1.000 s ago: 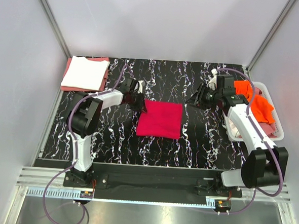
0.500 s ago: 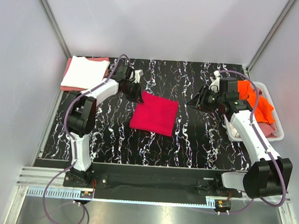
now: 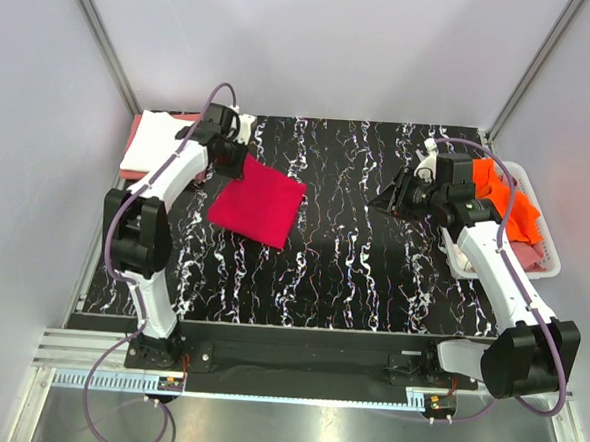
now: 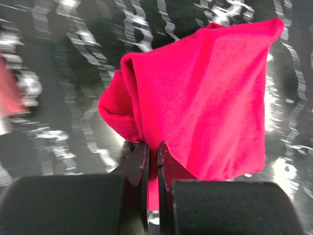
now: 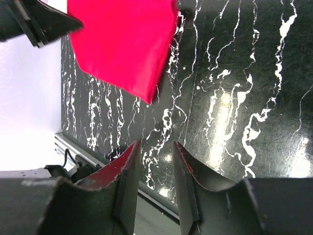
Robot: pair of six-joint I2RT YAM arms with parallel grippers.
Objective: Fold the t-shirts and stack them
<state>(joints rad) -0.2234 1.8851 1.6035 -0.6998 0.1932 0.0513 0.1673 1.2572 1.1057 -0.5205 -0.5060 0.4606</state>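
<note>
Pinched at one corner by the clenched left gripper point(image 4: 151, 147) beside the white-topped stack point(image 3: 149, 147), the folded crimson t-shirt point(image 3: 259, 202) could be pulled unfolded by sagging; the right gripper point(image 5: 152, 149) is parted, empty.

Table point(image 4: 63, 98) is pretty smeary in the left wrist view, and the crimson t-shirt point(image 5: 122, 44) runs off the right wrist view's top edge.
</note>
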